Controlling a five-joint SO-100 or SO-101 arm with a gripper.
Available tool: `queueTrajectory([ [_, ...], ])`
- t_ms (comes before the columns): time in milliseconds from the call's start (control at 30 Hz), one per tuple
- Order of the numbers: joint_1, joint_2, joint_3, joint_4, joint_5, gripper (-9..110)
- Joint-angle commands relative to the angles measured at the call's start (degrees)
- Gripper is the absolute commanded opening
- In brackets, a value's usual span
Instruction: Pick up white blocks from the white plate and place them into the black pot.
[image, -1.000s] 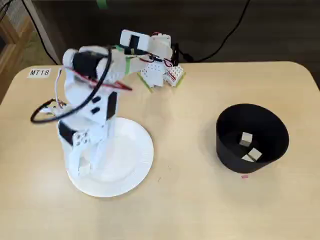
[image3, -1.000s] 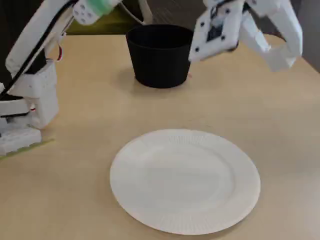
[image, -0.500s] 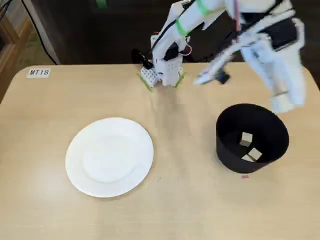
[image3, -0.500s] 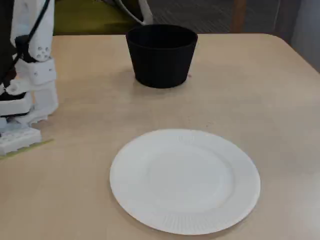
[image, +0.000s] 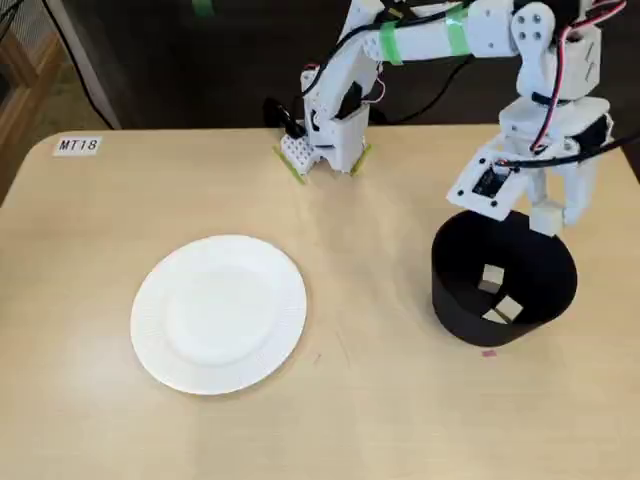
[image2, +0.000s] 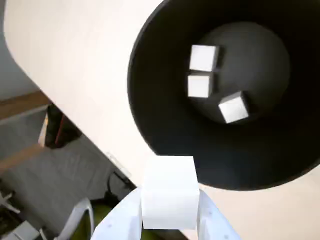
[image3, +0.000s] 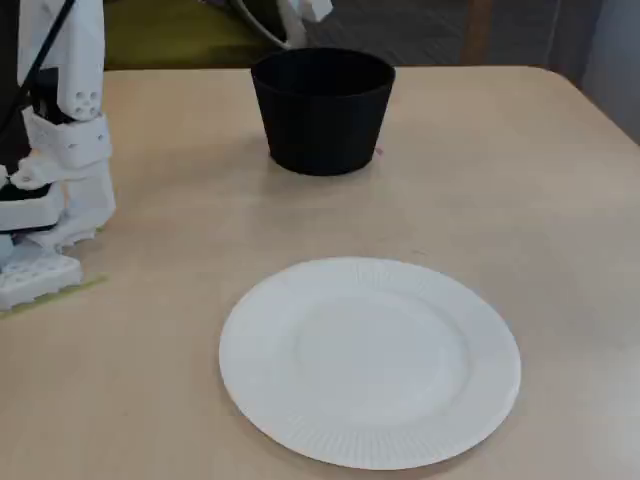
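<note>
- Tool (image2: 170, 220) clamped on one white block (image2: 169, 192), hanging just above the pot (image: 455, 290) rim, near the counter (image: 380, 400) far right edge.
- Three blocks (image2: 202, 57) down inside the pot.
- Plate (image: 160, 350) bare, mid-counter.

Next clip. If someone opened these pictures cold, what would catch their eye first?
First, the gripper poised above the black pot at the right of a fixed view, its jaws shut on a white block. The wrist view looks straight down into the pot, where three more white blocks lie on the bottom. Then the white plate, bare on the table.
</note>
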Motion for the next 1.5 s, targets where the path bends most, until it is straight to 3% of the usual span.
queueTrajectory([
  [0,1.8,3.8,1.1,0.0,-0.6,-2],
  [267,2.6,4.9,3.6,0.0,-0.2,-2],
  [433,2.5,6.5,3.9,0.0,-3.0,34],
  [567,3.4,6.9,4.1,0.0,-3.0,39],
  [633,3.9,7.0,4.2,0.0,-2.6,35],
  [733,5.4,7.5,4.2,-0.1,1.1,2],
  [767,6.3,8.1,4.3,0.0,1.9,-2],
  [1133,23.4,38.8,9.0,-11.0,-7.3,-2],
  [1333,33.0,77.7,53.7,-36.2,-3.9,-2],
  [1467,34.2,90.4,72.8,-37.7,-3.7,-2],
])
